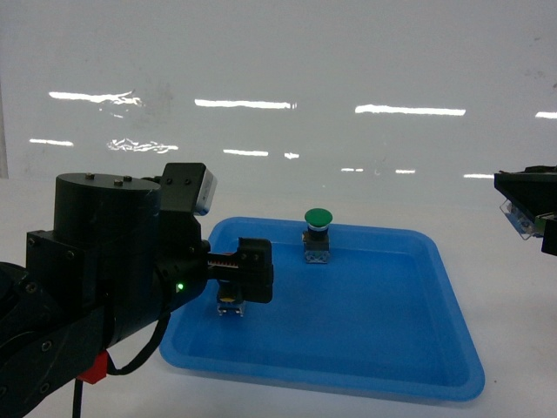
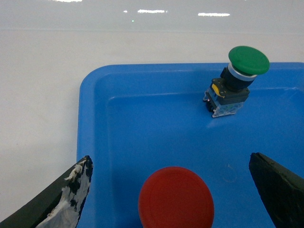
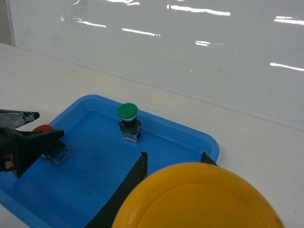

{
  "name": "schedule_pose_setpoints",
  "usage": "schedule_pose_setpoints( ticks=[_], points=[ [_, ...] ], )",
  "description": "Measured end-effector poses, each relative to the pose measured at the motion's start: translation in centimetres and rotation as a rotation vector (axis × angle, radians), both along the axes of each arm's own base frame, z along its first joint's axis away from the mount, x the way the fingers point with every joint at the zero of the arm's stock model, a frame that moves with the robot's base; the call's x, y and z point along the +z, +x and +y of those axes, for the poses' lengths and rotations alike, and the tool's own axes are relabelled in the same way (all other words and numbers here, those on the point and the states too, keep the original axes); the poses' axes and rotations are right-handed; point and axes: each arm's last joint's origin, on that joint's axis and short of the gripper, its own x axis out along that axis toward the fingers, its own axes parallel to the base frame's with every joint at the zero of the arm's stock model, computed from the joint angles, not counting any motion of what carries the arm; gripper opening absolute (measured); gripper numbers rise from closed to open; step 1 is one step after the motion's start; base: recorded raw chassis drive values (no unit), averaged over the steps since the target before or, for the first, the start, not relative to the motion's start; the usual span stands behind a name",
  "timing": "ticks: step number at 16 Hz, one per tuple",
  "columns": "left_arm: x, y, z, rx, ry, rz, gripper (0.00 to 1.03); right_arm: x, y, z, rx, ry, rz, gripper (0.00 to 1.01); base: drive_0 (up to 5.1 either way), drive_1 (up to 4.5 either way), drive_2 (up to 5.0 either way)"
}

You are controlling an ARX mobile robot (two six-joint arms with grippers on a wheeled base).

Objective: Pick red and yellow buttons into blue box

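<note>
Glossy blue plastic tray [image 1: 435, 348]; smooth, matt red button cap [image 2: 175, 199]

My left gripper [image 1: 248, 272] hangs low over the near-left part of a shallow blue tray [image 1: 435, 366], and a small clear switch block [image 1: 231, 306] sits just beneath it; its cap is red. Farther off and to the right of my gripper, a green-capped button [image 1: 318, 235] stands upright in the tray. My right arm [image 1: 531, 207] barely shows, well apart.
</note>
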Motion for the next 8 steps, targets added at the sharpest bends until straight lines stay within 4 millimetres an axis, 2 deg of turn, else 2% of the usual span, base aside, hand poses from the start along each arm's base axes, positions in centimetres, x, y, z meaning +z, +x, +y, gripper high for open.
schedule_pose_setpoints(
  ticks=[5, 8],
  points=[
    [-0.4, 0.5, 0.0, 0.01, 0.01, 0.008, 0.98, 0.0, 0.0, 0.0, 0.002, 0.0, 0.001, 0.28, 0.0, 0.0, 0.0],
    [-1.7, 1.1, -0.1, 0.025, 0.031, 0.033, 0.98, 0.0, 0.2, 0.0, 0.009, 0.002, 0.006, 0.28, 0.0, 0.0, 0.0]
  ],
)
